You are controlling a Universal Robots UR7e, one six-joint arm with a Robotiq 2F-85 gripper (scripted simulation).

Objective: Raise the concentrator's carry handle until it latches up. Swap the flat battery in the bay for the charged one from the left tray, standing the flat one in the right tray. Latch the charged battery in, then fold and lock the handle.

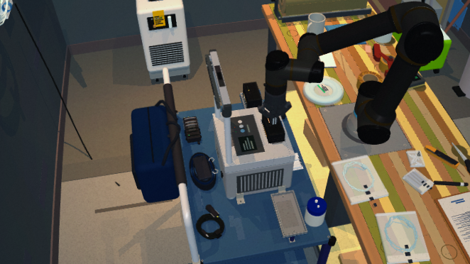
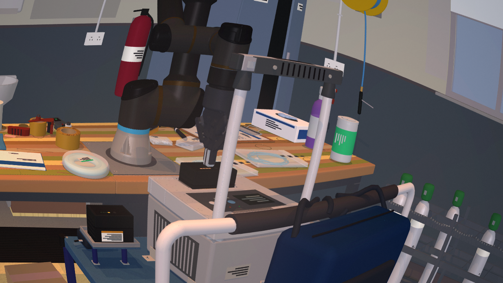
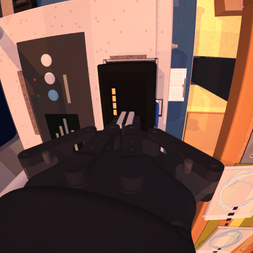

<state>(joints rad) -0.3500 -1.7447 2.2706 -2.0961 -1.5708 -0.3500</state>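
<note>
My gripper point(image 1: 273, 121) point(image 2: 208, 162) point(image 3: 125, 118) is closed and empty, its fingertips down on top of the black battery point(image 1: 272, 130) point(image 2: 207, 175) point(image 3: 128, 93) that sits in the concentrator's bay. The battery shows a column of orange lights and stands a little proud of the white concentrator point(image 1: 254, 153) point(image 2: 211, 225). The carry handle point(image 1: 218, 82) point(image 2: 289, 69) stands raised on its two white posts. Another black battery point(image 1: 251, 94) point(image 2: 109, 223) stands in the tray on the far side of the concentrator. The tray point(image 1: 288, 214) at the cart's near end is empty.
The raised handle's post point(image 2: 228, 148) stands close beside my wrist. The orange workbench edge point(image 1: 319, 142) runs along the cart's right side. A blue bag point(image 1: 153, 152) hangs on the cart's push bar. A cable coil point(image 1: 210, 225) and a white bottle point(image 1: 315, 211) lie on the cart.
</note>
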